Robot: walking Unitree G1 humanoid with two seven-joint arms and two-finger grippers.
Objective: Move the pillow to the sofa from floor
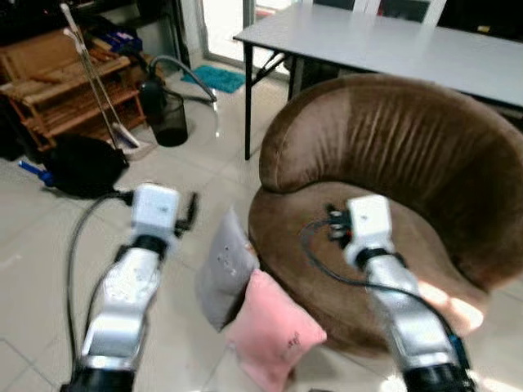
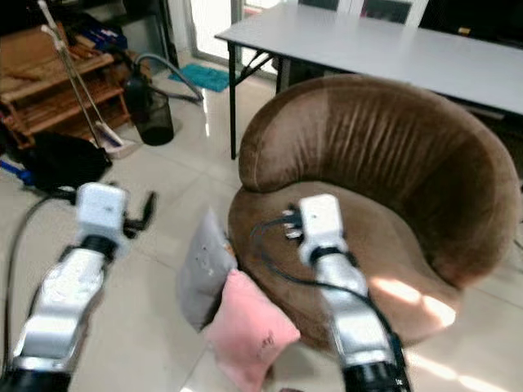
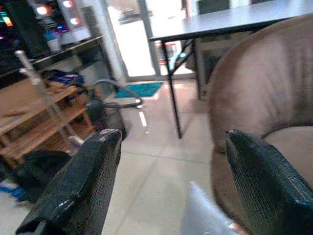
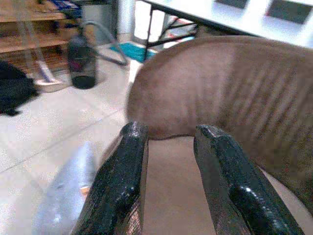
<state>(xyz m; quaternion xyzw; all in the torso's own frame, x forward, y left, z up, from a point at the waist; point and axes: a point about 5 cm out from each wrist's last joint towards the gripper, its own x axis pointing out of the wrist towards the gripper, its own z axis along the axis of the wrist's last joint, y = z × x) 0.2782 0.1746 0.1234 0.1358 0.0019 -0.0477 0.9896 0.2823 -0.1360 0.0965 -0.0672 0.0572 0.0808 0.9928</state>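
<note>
A grey pillow [image 1: 222, 269] and a pink pillow [image 1: 274, 333] stand on the tiled floor, leaning on the front left of the round brown sofa [image 1: 409, 155]. My left gripper [image 1: 189, 211] hovers open over the floor just left of the grey pillow; in the left wrist view its fingers [image 3: 83, 181] are spread wide with nothing between them, and the grey pillow's corner [image 3: 203, 215] shows below. My right gripper [image 4: 168, 134] is raised over the sofa seat [image 4: 171, 186], open and empty, with the grey pillow [image 4: 68, 196] off to its side.
A grey table [image 1: 392, 41] stands behind the sofa. To the left are a black bin [image 1: 170, 118], a wooden rack [image 1: 57, 82], a broom with dustpan [image 1: 110, 114], a black bag [image 1: 82, 163] and a teal mat [image 1: 219, 77]. Bare tiles lie before me on the left.
</note>
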